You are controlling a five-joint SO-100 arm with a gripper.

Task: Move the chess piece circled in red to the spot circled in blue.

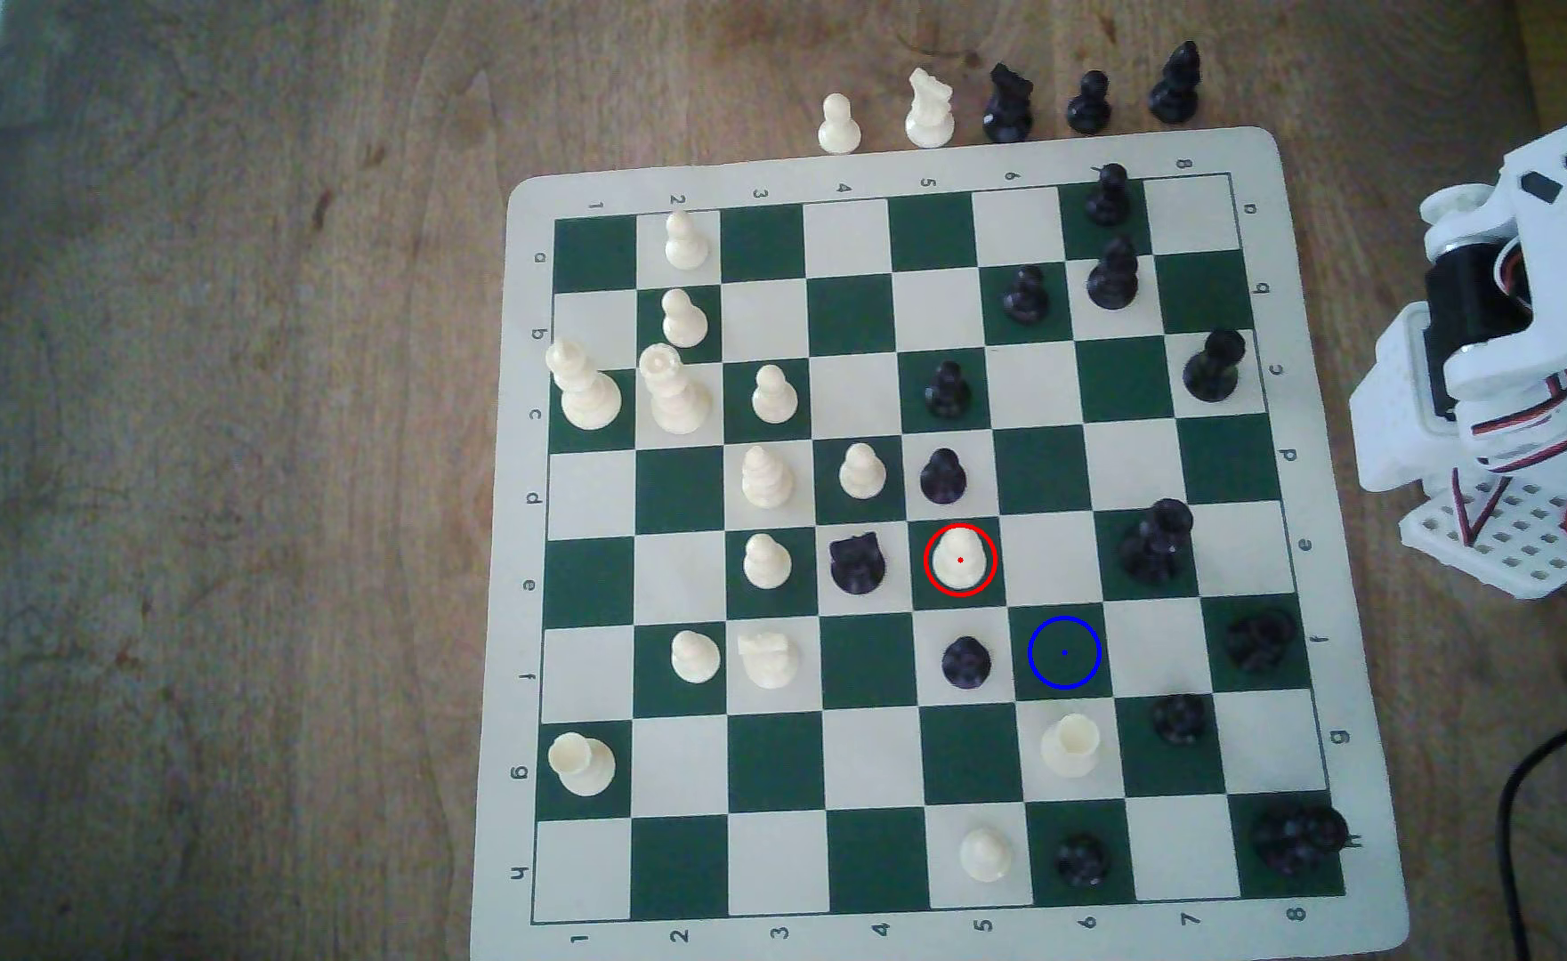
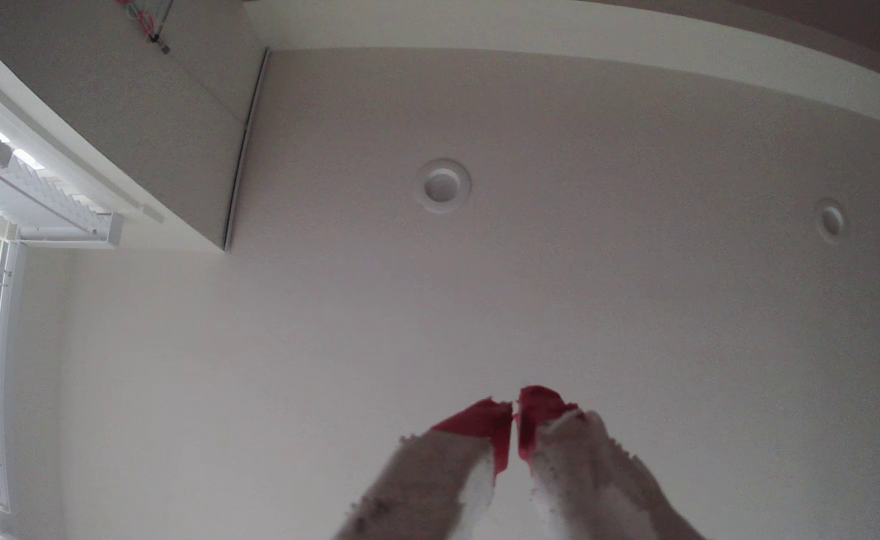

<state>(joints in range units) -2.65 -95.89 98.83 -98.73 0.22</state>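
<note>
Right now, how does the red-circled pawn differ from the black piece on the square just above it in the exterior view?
The circled pawn is cream-white; the black piece is dark. The circled pawn stands on a green square, the black piece on a cream one. A red ring is drawn around the pawn, none around the black piece. Both stand upright, similar in size, round-headed.

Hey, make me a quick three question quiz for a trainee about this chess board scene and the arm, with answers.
1. True or false: the white pawn already stands on the blue-ringed square.
2. Which stands on the square next to the blue-ringed square, on the exterior view's left? A) black pawn B) white rook
3. In the wrist view, is the gripper open or shut?

Key: 1 false. 2 A. 3 shut, empty.
</note>
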